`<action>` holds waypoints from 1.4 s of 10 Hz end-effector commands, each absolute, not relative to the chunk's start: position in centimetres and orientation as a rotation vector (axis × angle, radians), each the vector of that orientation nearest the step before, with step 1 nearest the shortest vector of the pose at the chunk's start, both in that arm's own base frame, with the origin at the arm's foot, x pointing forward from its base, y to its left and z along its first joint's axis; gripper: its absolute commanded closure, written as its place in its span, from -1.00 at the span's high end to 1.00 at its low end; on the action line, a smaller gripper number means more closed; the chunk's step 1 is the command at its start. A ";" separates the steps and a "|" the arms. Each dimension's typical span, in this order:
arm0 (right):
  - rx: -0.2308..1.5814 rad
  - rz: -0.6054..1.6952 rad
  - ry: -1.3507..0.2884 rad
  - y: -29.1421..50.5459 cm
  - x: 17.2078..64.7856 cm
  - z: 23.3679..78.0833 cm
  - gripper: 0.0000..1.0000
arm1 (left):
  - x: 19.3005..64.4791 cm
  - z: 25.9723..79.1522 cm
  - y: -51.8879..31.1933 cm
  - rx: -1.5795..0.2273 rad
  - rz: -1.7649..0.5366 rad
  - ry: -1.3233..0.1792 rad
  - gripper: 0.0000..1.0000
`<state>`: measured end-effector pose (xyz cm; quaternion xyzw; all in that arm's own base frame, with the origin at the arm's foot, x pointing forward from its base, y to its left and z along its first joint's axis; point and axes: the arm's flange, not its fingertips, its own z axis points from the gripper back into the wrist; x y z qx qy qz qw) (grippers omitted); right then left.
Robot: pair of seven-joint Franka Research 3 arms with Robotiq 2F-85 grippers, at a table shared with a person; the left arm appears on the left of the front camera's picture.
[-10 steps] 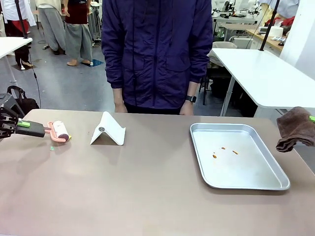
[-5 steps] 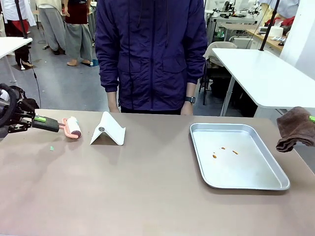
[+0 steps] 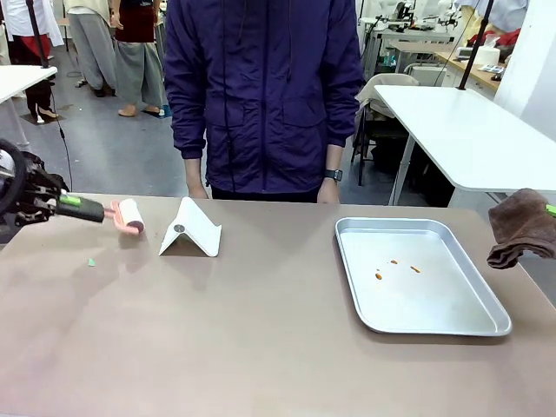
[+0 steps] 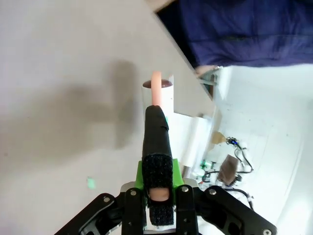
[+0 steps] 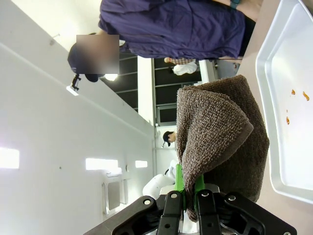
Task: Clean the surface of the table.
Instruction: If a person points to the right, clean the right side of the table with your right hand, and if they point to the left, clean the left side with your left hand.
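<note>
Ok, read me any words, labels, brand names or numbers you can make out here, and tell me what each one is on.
No text here can be read.
White folded stand: a small dark round mark on its face, too small to read.
Lint roller, silver tray, brown cloth, table: no print shows on them.

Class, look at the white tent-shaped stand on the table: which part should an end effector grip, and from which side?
Grip the white stand at its top peak, coming down from above. It narrows upward to a thin edge that could probably be pinched, while its legs spread wide and stand on the table, leaving an open gap under the fold.
</note>
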<state>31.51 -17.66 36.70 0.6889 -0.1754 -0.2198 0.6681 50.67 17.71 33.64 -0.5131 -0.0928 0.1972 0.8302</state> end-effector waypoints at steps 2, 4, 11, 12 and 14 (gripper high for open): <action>1.548 -0.502 -0.395 -17.5 31.6 37.3 -1.00 | 41.8 42.9 21.5 -1.398 0.204 -0.407 -0.94; 1.548 -0.502 -0.395 -17.5 31.6 37.3 -1.00 | 36.3 44.8 24.6 -1.449 0.122 -0.330 -0.94; 1.548 -0.502 -0.395 -17.5 31.6 37.3 -1.00 | 25.5 43.4 28.5 -1.520 0.111 -0.128 -0.94; 1.548 -0.502 -0.395 -17.5 31.6 37.3 -1.00 | 25.5 43.4 28.5 -1.520 0.111 -0.128 -0.94; 1.548 -0.502 -0.395 -17.5 31.6 37.3 -1.00 | 25.5 43.4 28.5 -1.520 0.111 -0.128 -0.94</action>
